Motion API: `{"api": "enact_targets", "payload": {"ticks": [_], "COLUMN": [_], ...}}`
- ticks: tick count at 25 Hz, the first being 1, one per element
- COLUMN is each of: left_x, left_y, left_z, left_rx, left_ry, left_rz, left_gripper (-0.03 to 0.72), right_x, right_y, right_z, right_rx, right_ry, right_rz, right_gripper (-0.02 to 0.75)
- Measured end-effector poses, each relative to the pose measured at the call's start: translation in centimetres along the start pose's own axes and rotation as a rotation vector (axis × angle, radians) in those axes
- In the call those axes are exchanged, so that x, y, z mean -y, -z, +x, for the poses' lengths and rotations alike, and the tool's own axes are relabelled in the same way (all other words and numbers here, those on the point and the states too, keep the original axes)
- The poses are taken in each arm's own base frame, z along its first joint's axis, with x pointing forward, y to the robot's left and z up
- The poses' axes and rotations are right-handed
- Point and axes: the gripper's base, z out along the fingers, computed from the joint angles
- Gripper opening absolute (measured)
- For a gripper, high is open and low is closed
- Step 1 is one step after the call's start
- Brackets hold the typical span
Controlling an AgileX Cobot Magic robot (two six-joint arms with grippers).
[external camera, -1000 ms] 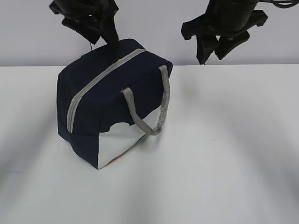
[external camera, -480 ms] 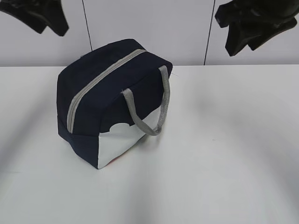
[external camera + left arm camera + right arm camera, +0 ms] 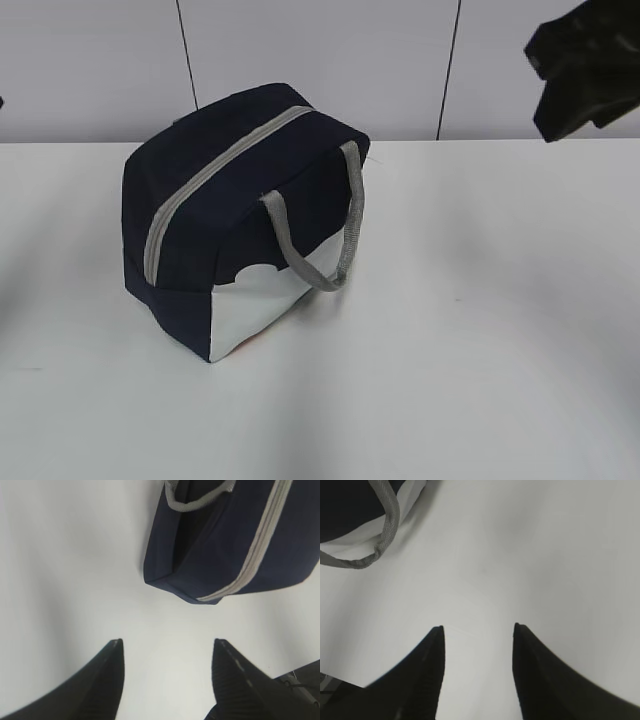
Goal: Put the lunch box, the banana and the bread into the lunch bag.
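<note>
The navy-blue lunch bag [image 3: 235, 215] stands on the white table, left of the middle, with its grey zipper [image 3: 215, 170] shut and its grey strap handle [image 3: 340, 225] hanging on the right side. It also shows in the left wrist view [image 3: 235, 535] and partly in the right wrist view [image 3: 350, 510]. My left gripper [image 3: 167, 642] is open and empty above bare table; it is out of the exterior view. My right gripper [image 3: 477, 627] is open and empty, high at the exterior view's upper right [image 3: 585, 70]. The lunch box, banana and bread are not in view.
The white table [image 3: 480, 330] stretches to the right and front of the bag. A pale panelled wall [image 3: 320, 60] stands behind the table's far edge.
Both arms have lifted and moved outward from above the bag: the left has left the exterior view to the left, the right has gone to the upper right. The bag has not moved.
</note>
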Motion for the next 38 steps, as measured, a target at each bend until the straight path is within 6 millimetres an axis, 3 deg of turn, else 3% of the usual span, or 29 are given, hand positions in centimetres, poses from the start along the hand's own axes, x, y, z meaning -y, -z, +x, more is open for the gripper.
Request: {"api": "enact_targets", "payload": {"ticks": [7, 20, 30, 34, 38], "left_x": [0.7, 1.6, 2.6, 2.6, 2.6], "left_y": [3.9, 8.9, 10.3, 9.8, 9.1], "left_z": [4.7, 14.8, 21.7, 23.5, 25.3], "left_rx": [0.080, 0.266, 0.415, 0.438, 0.455], "left_ry": [0.007, -0.013, -0.023, -0.027, -0.034], "left_rz": [0.003, 0.003, 0.077, 0.078, 0.072], "left_gripper": [0.424, 0.422, 0.421, 0.414, 0.389], "right_x": [0.3, 1.0, 1.3, 1.3, 1.3], "right_y": [3.7, 10.9, 12.5, 11.7, 9.9], "right_z": [5.4, 19.4, 29.3, 31.9, 32.7], "right_rx": [0.062, 0.366, 0.651, 0.714, 0.697], "right_ry": [-0.004, -0.026, -0.043, -0.046, -0.036], "right_rz": [-0.003, -0.011, -0.018, -0.020, -0.007], "right_gripper": [0.348, 0.349, 0.348, 0.348, 0.348]}}
